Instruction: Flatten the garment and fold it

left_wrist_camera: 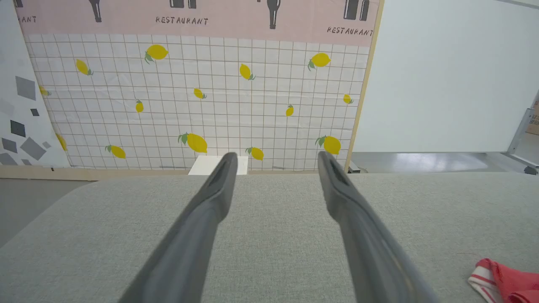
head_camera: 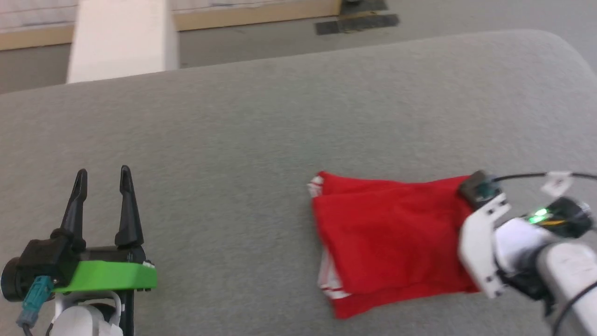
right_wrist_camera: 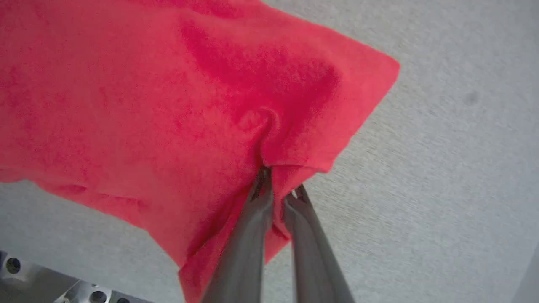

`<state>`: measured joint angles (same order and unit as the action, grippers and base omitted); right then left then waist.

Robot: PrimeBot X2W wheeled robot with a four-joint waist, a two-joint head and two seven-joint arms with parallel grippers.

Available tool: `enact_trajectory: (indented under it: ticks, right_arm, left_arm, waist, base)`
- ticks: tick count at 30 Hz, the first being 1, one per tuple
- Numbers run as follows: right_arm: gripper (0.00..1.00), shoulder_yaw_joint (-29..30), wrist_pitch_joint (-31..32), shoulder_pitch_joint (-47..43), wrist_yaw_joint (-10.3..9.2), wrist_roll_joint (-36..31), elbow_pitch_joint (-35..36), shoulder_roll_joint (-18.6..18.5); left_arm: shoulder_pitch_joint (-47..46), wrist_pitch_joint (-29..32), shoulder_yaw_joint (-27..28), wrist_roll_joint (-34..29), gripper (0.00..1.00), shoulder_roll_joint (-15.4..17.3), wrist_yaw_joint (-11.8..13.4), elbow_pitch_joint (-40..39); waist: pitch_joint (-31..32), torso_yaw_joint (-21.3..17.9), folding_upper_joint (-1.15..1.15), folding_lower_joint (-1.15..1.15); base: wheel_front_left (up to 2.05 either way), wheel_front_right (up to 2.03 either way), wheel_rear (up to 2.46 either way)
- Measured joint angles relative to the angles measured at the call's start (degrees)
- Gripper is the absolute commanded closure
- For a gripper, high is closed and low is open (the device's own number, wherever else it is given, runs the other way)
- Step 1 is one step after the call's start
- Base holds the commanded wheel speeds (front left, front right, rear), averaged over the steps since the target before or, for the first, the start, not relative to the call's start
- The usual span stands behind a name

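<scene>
Grey woven upholstery (head_camera: 280, 140) spread wide and flat before the robot, its far edge running straight and then curving down at a rounded right corner, with bare floor (head_camera: 261, 51) beyond it. A pale square post (head_camera: 121, 37) stood past that far edge on the left, and behind it rose a wall panel (left_wrist_camera: 236, 105) printed with a tile grid and yellow lemons. The garment (head_camera: 387, 242) lay on the right part of the surface, toward the near side, folded into a rough rectangle of soft red cloth with layered edges. Its red-and-white striped trim (head_camera: 317, 186) peeped out at the left corners. A long stretch of open grey fabric separated it from the left gripper (head_camera: 103, 171), which hung well above the surface at the near left, well apart from the cloth. That gripper's two slim, dark, tapering fingers (left_wrist_camera: 219, 198) were spread wide with nothing between them, above a bright green mount (head_camera: 107, 275). The right gripper (right_wrist_camera: 280, 183) had its fingers drawn nearly together on the garment's right edge, pinching a small fold of the red cloth. The material puckered and creased around the pinch, and one corner of it jutted out over the grey weave.
</scene>
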<state>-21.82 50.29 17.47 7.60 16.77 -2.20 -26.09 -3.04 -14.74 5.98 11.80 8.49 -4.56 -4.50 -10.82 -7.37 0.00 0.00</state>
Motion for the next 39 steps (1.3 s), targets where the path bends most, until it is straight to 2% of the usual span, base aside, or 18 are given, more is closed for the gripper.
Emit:
enact_trajectory:
  ticks: [7, 13, 18, 23, 30, 31, 32, 36, 39]
  right_arm:
    - [1.00, 1.2, 0.2, 3.8, -0.01, 2.5, 0.8, -9.5]
    - [1.00, 4.8, -4.0, 8.6, -0.01, 1.2, -3.6, -14.3]
    - [1.00, 9.8, -9.3, 11.2, 0.00, -1.8, -8.9, -14.9]
    - [1.00, 17.7, -13.6, 13.9, 0.00, -5.7, -16.6, -14.1]
    - [1.00, 28.8, -16.9, 17.0, 0.00, -12.7, -24.1, -10.2]
    - [0.77, 29.9, -17.0, 17.3, 0.00, -14.0, -25.0, -9.6]
    - [0.00, 31.1, -17.0, 17.5, 0.00, -14.6, -25.6, -8.9]
    - [0.00, 35.0, -17.8, 18.2, 0.00, -18.2, -27.2, -6.9]
    - [0.00, 35.8, -19.5, 19.1, 0.00, -19.5, -27.1, -6.2]
  left_arm:
    - [-0.1, 0.2, 0.3, 0.1, 0.00, 0.9, -0.1, -1.9]
    - [-2.2, 2.7, 0.7, 0.0, 0.00, 3.5, -0.1, -6.0]
    - [-4.1, 5.7, 0.9, -0.2, 0.00, 5.9, -0.2, -9.7]
    - [-5.0, 8.2, 2.1, -0.2, 0.00, 8.1, -0.2, -13.5]
    - [-5.3, 9.7, 3.4, -0.2, 0.00, 9.7, -0.2, -16.0]
    - [-5.3, 9.8, 3.5, -0.2, 0.00, 9.7, -0.2, -16.1]
    - [-5.3, 10.0, 3.5, -0.2, 0.00, 9.8, -0.2, -16.2]
    - [-5.2, 10.1, 3.4, -0.2, 0.00, 9.8, -0.1, -15.7]
    - [-5.1, 9.9, 3.2, -0.1, 0.00, 9.7, 0.1, -14.3]
  waist:
    - [-1.7, -7.4, 0.00, 0.00]
    - [-5.5, -11.7, 0.00, 0.00]
    - [-10.1, -13.3, 0.00, 0.00]
    - [-15.6, -13.3, 0.00, 0.00]
    - [-22.3, -11.9, 0.00, 0.01]
    - [-23.0, -11.6, 0.00, 0.01]
    - [-23.5, -11.4, 0.00, 0.01]
    - [-24.5, -10.2, 0.00, 0.01]
    - [-23.6, -9.8, 0.00, 0.01]
  base:
    - [0.00, 0.00, 0.00]
    - [0.00, 0.00, 0.00]
    - [0.00, 0.00, 0.00]
    - [0.00, 0.00, 0.00]
    - [0.00, 0.00, 0.00]
    - [0.00, 0.00, 0.00]
    - [0.00, 0.00, 0.00]
    - [0.00, 0.00, 0.00]
    - [0.00, 0.00, 0.00]
